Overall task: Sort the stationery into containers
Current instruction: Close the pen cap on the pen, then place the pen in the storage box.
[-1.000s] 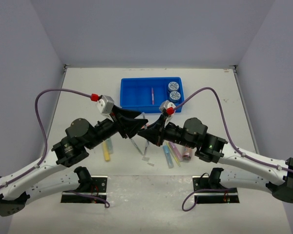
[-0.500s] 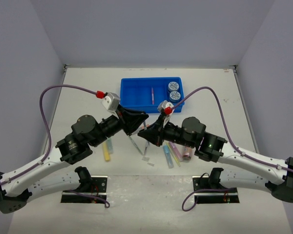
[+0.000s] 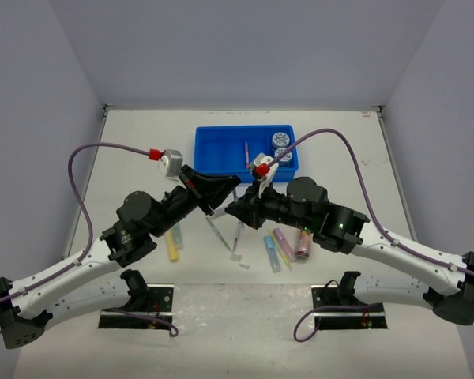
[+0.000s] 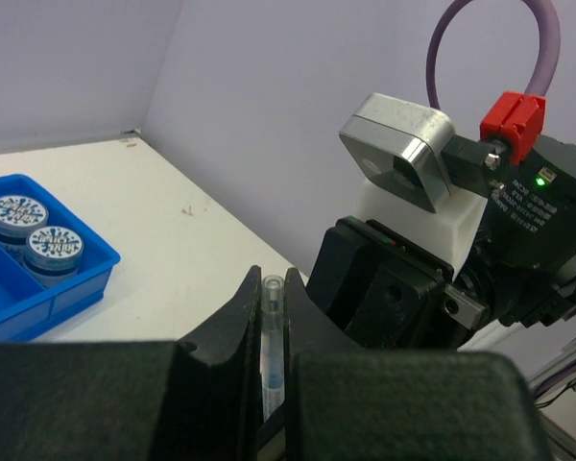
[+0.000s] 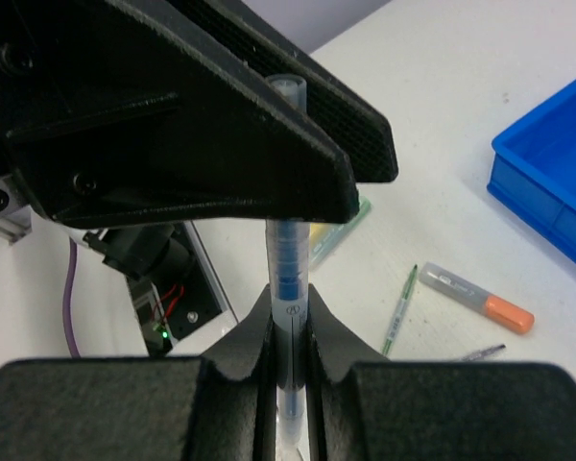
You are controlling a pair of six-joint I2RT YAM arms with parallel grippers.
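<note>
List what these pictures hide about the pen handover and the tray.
Right wrist view: the lower end of the pen, sunk between the fingers of the right gripper; the blue tray, cut by the right edge.
Left wrist view: the tray, cut by the left edge; only the corner with two discs shows.
Top view: the pen, covered where the left gripper meets the right; markers partly under the right arm.

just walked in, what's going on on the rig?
Both arms meet over the table, in front of the blue tray. The left pincer and the right pincer are each shut on the same thin pen, one toward each end, so it looks like a hand-over. The tray holds two patterned discs and a second pen. A yellow marker, a pink tube and other pieces lie unsorted on the table.
</note>
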